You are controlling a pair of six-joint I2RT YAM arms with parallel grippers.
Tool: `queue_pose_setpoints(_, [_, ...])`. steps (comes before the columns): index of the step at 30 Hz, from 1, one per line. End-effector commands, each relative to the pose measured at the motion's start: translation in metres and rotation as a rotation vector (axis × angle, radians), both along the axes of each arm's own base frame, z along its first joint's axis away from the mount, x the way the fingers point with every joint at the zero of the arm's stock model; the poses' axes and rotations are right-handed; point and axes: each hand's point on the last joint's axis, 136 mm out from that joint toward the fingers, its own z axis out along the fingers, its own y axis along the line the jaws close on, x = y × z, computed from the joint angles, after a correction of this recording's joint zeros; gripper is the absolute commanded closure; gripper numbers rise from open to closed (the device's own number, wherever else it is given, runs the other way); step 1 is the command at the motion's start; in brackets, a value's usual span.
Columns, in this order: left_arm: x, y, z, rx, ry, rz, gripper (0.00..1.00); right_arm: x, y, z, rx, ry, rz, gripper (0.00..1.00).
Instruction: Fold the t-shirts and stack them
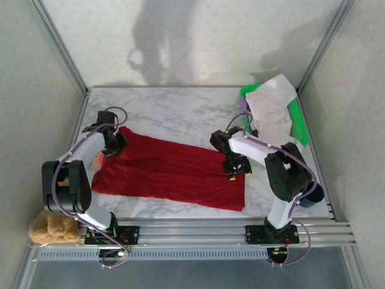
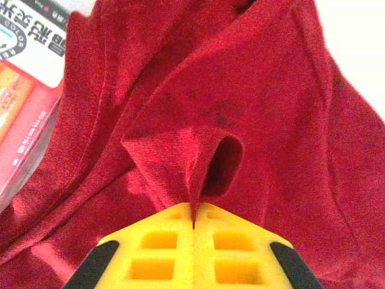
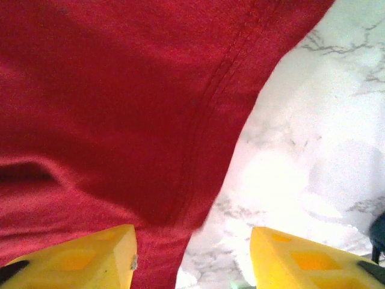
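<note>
Pinching the red t-shirt [image 1: 171, 171], the left end effector [image 2: 194, 224] risked dragging it askew; the right end effector [image 3: 192, 256] hung open, anchoring nothing.

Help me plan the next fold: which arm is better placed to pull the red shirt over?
Left, probably. The left end effector is shut on a pinched ridge of the red t-shirt; the right end effector stands open above the shirt's hem, gripping nothing.

The red t-shirt [image 1: 174, 174] is soft, matt knit cloth, the table [image 1: 180, 111] smooth marbled stone-look, the basket [image 1: 298, 123] glossy plastic.
</note>
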Motion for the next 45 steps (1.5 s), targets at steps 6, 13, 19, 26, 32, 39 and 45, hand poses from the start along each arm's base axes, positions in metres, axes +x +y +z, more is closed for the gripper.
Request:
queue_pose_setpoints(6, [-0.004, 0.013, -0.023, 0.025, 0.037, 0.062, 1.00, 0.020, 0.049, 0.061, 0.172, -0.124, 0.023, 0.42])
queue_pose_setpoints(13, [-0.011, 0.005, -0.016, -0.032, 0.036, 0.066, 1.00, 0.042, 0.100, 0.061, 0.392, -0.172, 0.008, 0.42])
queue_pose_setpoints(19, [0.035, -0.018, 0.030, -0.171, -0.092, 0.012, 1.00, 0.059, 0.156, 0.057, 0.648, -0.179, -0.021, 0.43])
queue_pose_setpoints(26, [0.104, -0.045, 0.043, -0.317, -0.174, -0.030, 1.00, 0.087, 0.182, 0.060, 0.716, -0.241, -0.021, 0.43])
queue_pose_setpoints(32, [0.142, -0.060, 0.033, -0.359, -0.188, -0.060, 1.00, 0.101, 0.209, 0.058, 0.843, -0.265, -0.046, 0.43])
queue_pose_setpoints(39, [0.164, -0.070, 0.014, -0.394, -0.178, -0.076, 1.00, 0.101, 0.262, 0.049, 0.919, -0.238, -0.016, 0.53])
queue_pose_setpoints(45, [0.180, -0.087, -0.003, -0.386, -0.130, -0.134, 1.00, 0.095, 0.314, 0.036, 0.787, -0.302, 0.186, 0.76])
